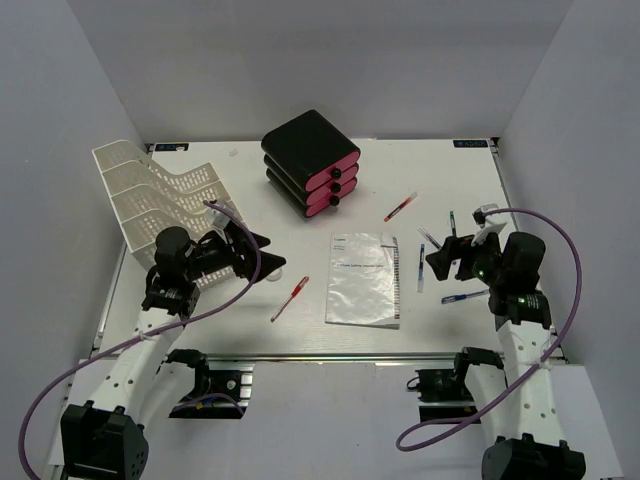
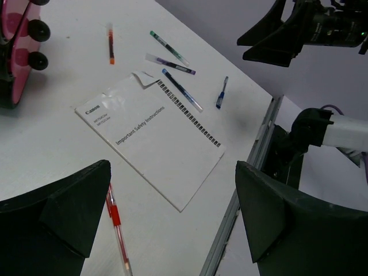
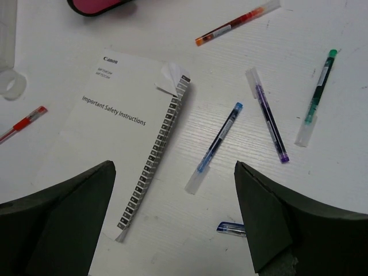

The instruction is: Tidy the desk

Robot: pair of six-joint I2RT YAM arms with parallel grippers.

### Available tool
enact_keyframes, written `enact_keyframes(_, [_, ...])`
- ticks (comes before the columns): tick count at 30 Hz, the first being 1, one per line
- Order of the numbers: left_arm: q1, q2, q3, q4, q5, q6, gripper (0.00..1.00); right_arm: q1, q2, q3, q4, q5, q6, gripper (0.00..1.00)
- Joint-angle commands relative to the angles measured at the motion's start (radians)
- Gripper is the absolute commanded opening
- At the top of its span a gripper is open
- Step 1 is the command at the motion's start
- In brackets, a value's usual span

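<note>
The white desk [image 1: 455,175] holds a white booklet [image 1: 363,278] at its middle. A red pen [image 1: 290,298] lies left of the booklet, and a red-orange pen [image 1: 400,207] lies behind it. To its right are a blue pen [image 1: 421,270], a purple pen [image 1: 430,238], a green pen [image 1: 452,222] and a short blue pen [image 1: 462,297]. My left gripper [image 1: 272,253] hangs open above the desk, left of the booklet [image 2: 149,138], with the red pen [image 2: 115,221] beneath one finger. My right gripper [image 1: 438,262] hangs open over the blue pen [image 3: 215,144]. Neither holds anything.
A white mesh paper tray [image 1: 160,195] stands at the back left, close behind my left arm. A black-and-pink drawer unit [image 1: 312,160] sits at the back middle. A metal rail [image 1: 330,355] runs along the front edge. Grey walls enclose the desk.
</note>
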Motion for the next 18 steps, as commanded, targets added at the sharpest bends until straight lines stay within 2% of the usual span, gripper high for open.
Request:
enact_keyframes(1, [0.003,-0.001,0.0,0.071,0.081,-0.04,0.98,-0.008,-0.032,0.025,-0.006,-0.096,-0.046,0.89])
enact_keyframes(2, [0.003,0.002,-0.003,0.079,0.084,-0.044,0.98,-0.008,-0.04,0.018,-0.003,-0.107,-0.055,0.89])
enact_keyframes(6, [0.003,0.008,-0.001,0.085,0.082,-0.058,0.98,-0.012,-0.069,0.007,-0.098,-0.355,-0.228,0.89])
enact_keyframes(8, [-0.006,0.016,0.0,0.087,0.081,-0.066,0.98,-0.017,-0.081,0.01,-0.12,-0.385,-0.275,0.89])
enact_keyframes(14, [-0.061,0.074,0.017,0.075,0.033,-0.066,0.98,-0.012,-0.045,0.034,-0.118,-0.314,-0.302,0.89])
enact_keyframes(18, [-0.196,0.16,0.089,-0.059,-0.089,0.018,0.98,-0.009,0.059,0.103,-0.262,-0.392,-0.422,0.89])
